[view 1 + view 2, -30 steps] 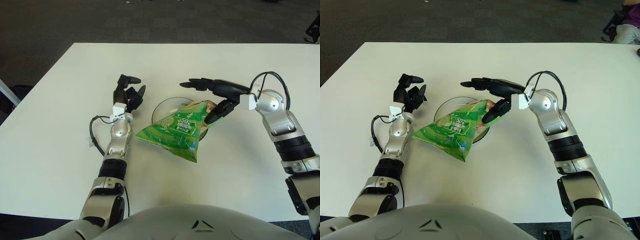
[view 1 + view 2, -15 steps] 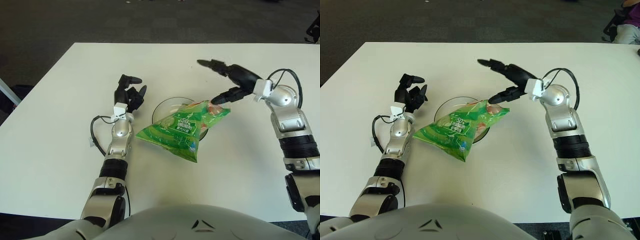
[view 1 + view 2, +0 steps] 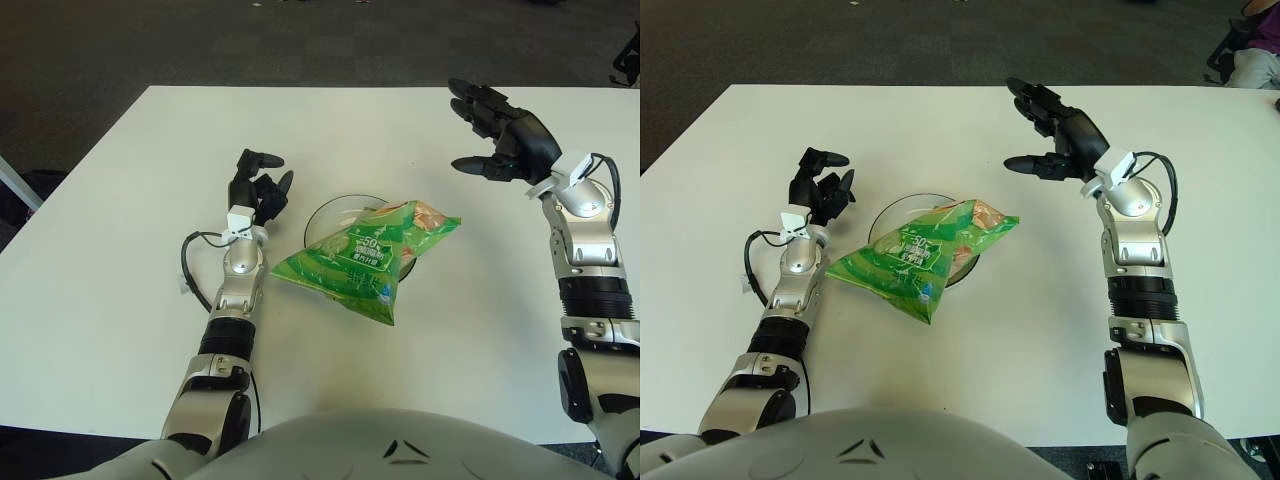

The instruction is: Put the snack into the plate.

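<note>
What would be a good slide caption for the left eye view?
Green snack bag lies across the plate; right robot hand open above the table, left robot hand beside.

Snack bag: bright green with white lettering, a small blue mark near its lower corner, and an orange-pink patch at its upper right end. Plate: clear glass with a dark rim. Table: plain white. Floor: dark grey carpet.

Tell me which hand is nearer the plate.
Left. The left hand shows just left of the plate, fingers loosely curled. The right hand is open, off to the plate's right and farther back.
</note>
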